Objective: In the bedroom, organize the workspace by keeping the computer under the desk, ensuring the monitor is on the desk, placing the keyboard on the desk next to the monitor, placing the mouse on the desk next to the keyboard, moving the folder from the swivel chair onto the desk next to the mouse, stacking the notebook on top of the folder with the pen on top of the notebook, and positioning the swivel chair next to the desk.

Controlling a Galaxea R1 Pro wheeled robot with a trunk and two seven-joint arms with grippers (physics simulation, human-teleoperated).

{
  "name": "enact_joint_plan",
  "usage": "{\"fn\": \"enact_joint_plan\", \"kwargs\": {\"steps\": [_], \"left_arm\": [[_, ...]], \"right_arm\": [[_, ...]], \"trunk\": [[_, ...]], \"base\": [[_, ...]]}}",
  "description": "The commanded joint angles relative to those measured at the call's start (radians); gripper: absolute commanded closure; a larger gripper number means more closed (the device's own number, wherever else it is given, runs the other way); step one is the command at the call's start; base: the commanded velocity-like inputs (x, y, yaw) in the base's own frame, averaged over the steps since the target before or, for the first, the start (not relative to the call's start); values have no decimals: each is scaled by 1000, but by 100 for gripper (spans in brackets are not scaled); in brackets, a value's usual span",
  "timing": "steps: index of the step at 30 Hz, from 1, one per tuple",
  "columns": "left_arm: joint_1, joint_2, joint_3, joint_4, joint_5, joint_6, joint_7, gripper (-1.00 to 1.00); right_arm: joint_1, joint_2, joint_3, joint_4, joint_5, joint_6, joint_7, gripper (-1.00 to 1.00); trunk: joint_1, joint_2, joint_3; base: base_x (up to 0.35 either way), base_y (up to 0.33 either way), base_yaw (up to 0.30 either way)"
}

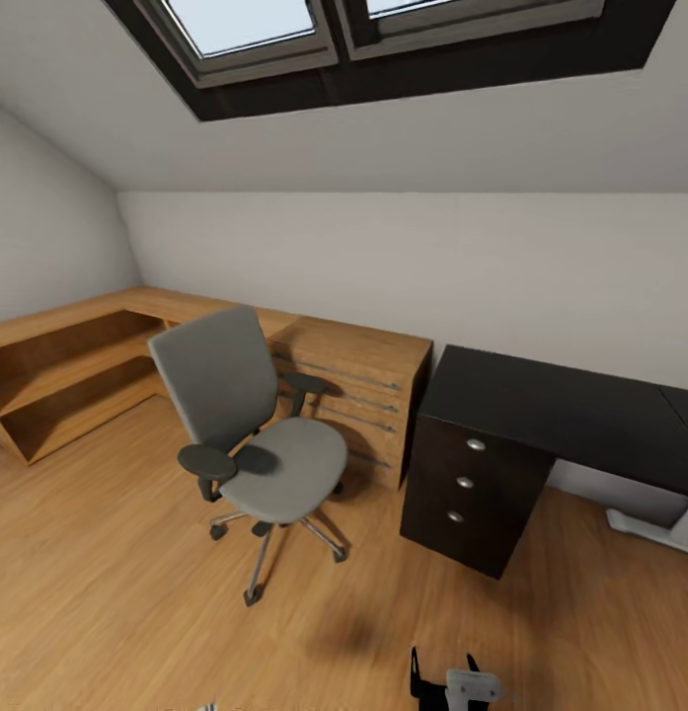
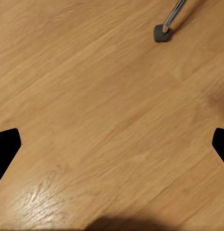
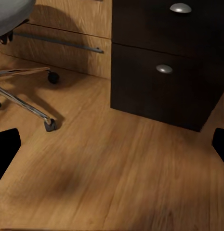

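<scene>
The swivel chair (image 1: 250,425) stands on the wooden floor (image 1: 107,592), turned at an angle, its back toward the low wooden shelf unit (image 1: 67,380) along the left wall and its seat bare. Just behind it sits the light wooden drawer chest (image 1: 368,390), and directly beside the chest's right edge begins the counter (image 1: 571,410), a glossy black top with a dark three-knob drawer unit (image 1: 467,489) under its left end and a white leg foot (image 1: 659,528) showing farther right. The visible part of the counter's top is bare, from its left edge across to the seam near its right end. Between the chair's star base and the drawer unit lies a strip of open floor, and a wide stretch of floor opens in front of both, toward the camera. In the right wrist view, the right gripper (image 3: 112,144) hangs over the floor with its jaws spread wide and holding nothing, facing the drawer unit's lower front corner, with one chair caster (image 3: 50,125) near by. In the left wrist view, the left gripper (image 2: 112,144) likewise hangs over bare floor, jaws wide apart and released, with a chair leg tip (image 2: 162,32) well ahead of it. Skylights (image 1: 284,30) are set in the sloped ceiling above.
</scene>
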Motion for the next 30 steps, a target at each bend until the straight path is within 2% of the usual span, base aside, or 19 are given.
{"fn": "enact_joint_plan", "kwargs": {"steps": [1, 30], "left_arm": [[-1, 0, -8, -1, 2, -1, 9, -100], [-1, 1, -6, -1, 3, -1, 8, -100]], "right_arm": [[0, 0, 9, 1, -3, -2, -6, -100], [-1, -3, 8, 1, -3, 56, -6, -100]], "trunk": [[0, -1, -2], [0, -1, -36]], "base": [[0, 0, 207], [0, 0, 207]]}}
